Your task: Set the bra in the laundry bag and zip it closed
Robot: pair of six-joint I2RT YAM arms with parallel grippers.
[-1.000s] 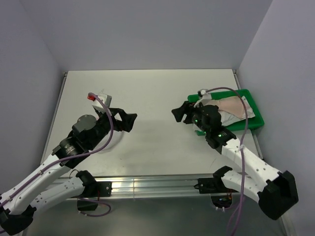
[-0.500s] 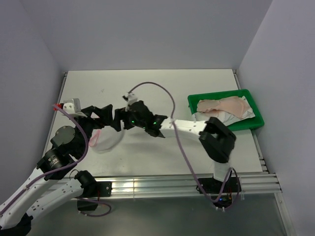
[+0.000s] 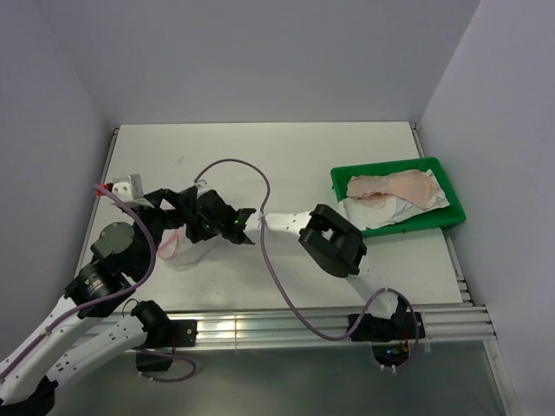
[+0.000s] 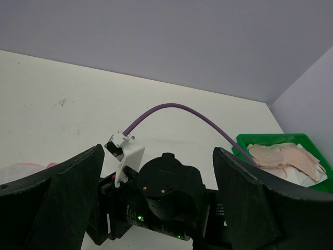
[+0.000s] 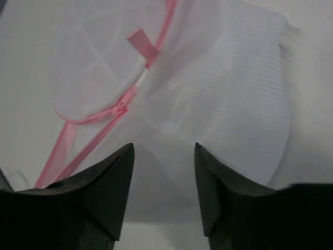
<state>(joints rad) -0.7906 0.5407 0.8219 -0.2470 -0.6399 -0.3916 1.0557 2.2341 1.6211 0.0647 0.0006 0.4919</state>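
The white mesh laundry bag (image 3: 186, 251) lies at the table's left, mostly hidden by both grippers. In the right wrist view the laundry bag (image 5: 223, 83) fills the frame, with its pink zip line (image 5: 112, 112) and pull tab (image 5: 143, 46). My right gripper (image 5: 164, 147) is open, just over the mesh, holding nothing; it also shows in the top view (image 3: 201, 227). My left gripper (image 3: 173, 204) is wide open and empty, its fingers either side of the right wrist (image 4: 166, 182). The pink-beige bra (image 3: 395, 184) lies in the green tray; it also shows in the left wrist view (image 4: 283, 156).
The green tray (image 3: 434, 224) stands at the right edge, with white fabric (image 3: 373, 211) under the bra. The right arm (image 3: 329, 243) stretches across the table's middle, its purple cable (image 3: 230, 163) looping above. Walls close in at the back and on both sides.
The right arm has swung from the green tray across the table to the bag at the left. The left gripper has pulled back to the left and stands open around the right wrist.
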